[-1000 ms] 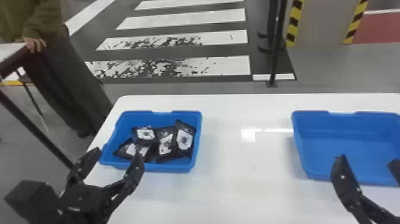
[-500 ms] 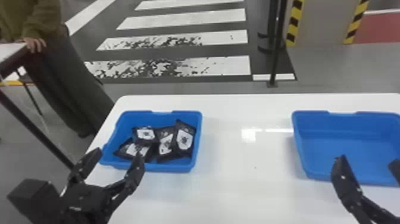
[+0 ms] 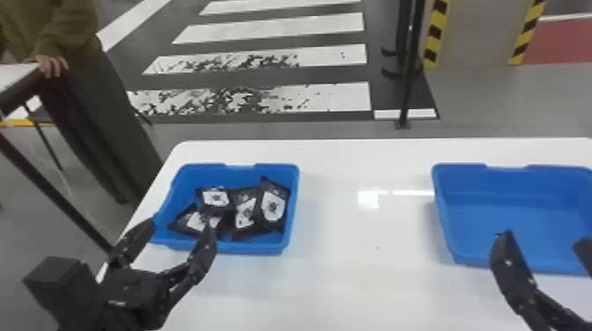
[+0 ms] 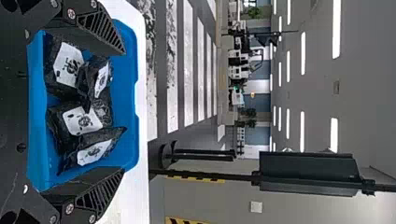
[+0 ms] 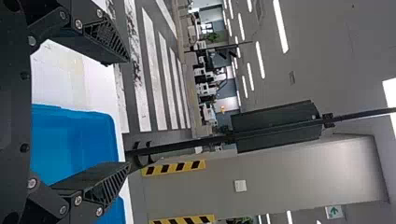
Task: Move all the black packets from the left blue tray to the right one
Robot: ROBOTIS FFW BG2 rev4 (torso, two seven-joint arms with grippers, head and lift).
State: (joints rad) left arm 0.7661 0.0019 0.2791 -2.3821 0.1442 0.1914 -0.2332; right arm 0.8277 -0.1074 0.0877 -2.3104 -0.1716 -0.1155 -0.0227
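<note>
The left gripper [image 3: 181, 226] had shifted slightly toward the robot's right and a little away from the robot, while the right gripper [image 3: 544, 237] appeared unmoved, as did both trays and the packets.

The left jaws stood wide apart at the near side of the left blue tray [image 3: 294, 198], with nothing held. In the head view, one fingertip overlapped the tray's near left corner and the other overlapped its near rim. The four visible black packets [image 3: 273, 207] lay in that tray, just beyond the left jaws. They sat heaped against one another, some overlapping, with their white labels showing; the one furthest to the jaws' right leaned by the tray's right wall. From the left wrist view, all four appeared in the gap between the jaws.

The right jaws also stood wide, holding nothing, near the right blue tray [image 3: 445, 220], which lay beyond them. Its near rim passed behind one finger in the head view.

The white worktop [image 3: 365, 286] stretched between the two pairs of jaws. Farther out, beyond its far edge, were a black post [image 3: 407, 88] and a striped crossing [image 3: 326, 94] on the floor.
</note>
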